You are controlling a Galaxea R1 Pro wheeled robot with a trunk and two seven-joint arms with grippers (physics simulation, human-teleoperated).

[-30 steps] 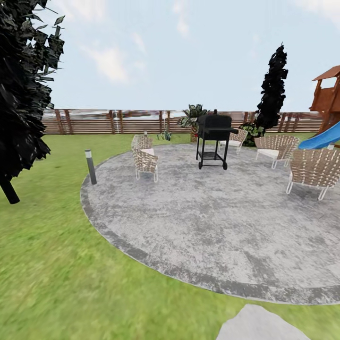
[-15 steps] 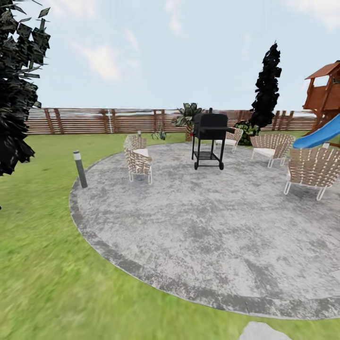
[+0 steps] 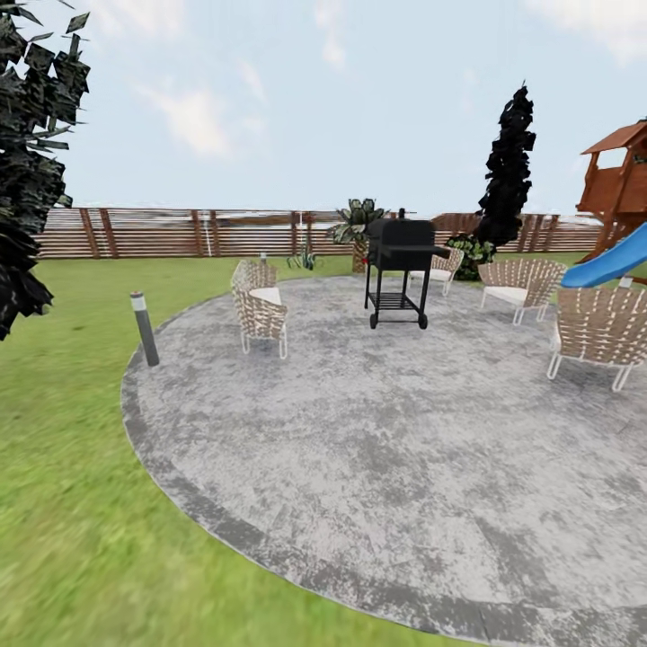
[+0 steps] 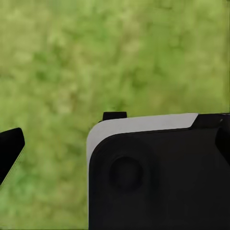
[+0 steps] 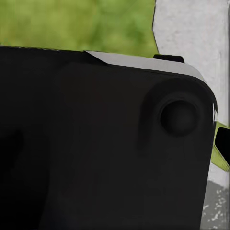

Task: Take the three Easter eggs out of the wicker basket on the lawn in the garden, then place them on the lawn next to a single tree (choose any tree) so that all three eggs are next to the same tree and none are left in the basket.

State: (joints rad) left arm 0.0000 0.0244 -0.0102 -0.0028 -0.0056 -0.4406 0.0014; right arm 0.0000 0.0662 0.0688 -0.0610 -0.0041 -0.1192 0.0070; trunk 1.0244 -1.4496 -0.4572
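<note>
From the left wrist, a big black block of the robot's own body (image 4: 158, 177) covers much of the picture, and a small black tip pokes in at one edge, so I cannot tell if the left claw is open or closed, or if it holds anything. Behind it is green lawn (image 4: 120, 52). From the right wrist, another black block (image 5: 100, 143) hides the right claw too, so I cannot tell its state either; past it are grass and a bit of grey paving (image 5: 191, 33). From the head, the lawn (image 3: 63, 503) curves around a big round grey patio (image 3: 386, 449). On the patio stand a black grill (image 3: 400, 270) on wheels and some pale woven chairs (image 3: 259, 305). A short grey post (image 3: 144, 328) stands at the patio's edge. A black-leaved tree (image 3: 31, 162) is at the left, and another one (image 3: 508, 166) stands far back by the brown fence (image 3: 180, 234). A wooden playset (image 3: 620, 175) with a blue slide (image 3: 607, 261) is at the right.
</note>
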